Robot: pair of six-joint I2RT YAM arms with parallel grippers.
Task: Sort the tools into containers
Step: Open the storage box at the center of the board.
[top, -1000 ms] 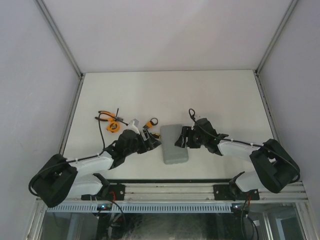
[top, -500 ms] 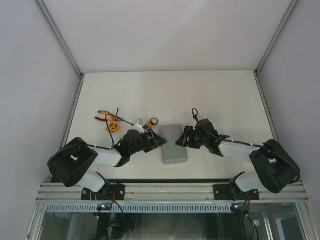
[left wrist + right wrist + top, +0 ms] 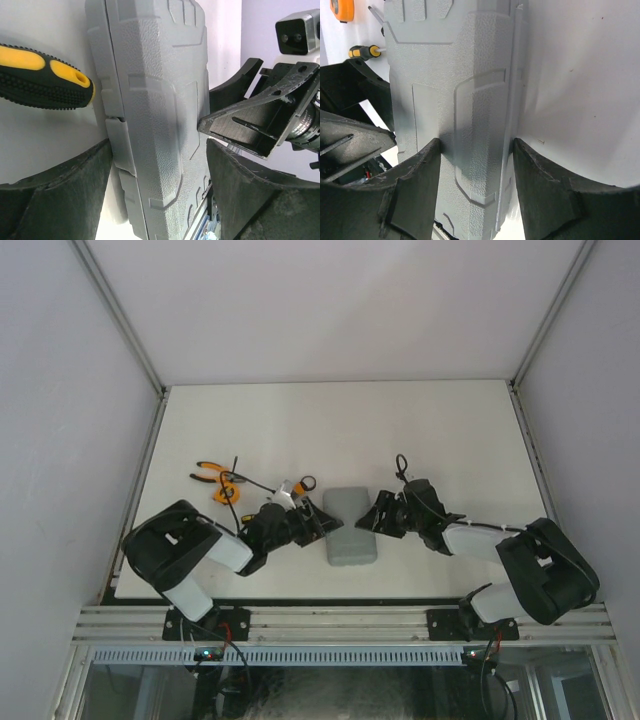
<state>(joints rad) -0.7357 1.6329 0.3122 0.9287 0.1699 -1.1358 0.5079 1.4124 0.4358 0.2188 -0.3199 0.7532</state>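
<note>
Sorting unstarted: closed flat grey plastic case [image 3: 350, 535], orange-and-yellow hand tools [image 3: 225, 490] outside; left gripper's [image 3: 322, 525] jaws apart, right gripper's [image 3: 366, 519] grip unclear.

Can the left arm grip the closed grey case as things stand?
Likely yes: the case lies between the open left fingers, nothing over it, though the right fingers crowd its far side.

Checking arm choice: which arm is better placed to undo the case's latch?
Left, probably: the latch tab is on the grey case edge nearest it, beside the left jaws; the right jaws are at the opposite edge.
</note>
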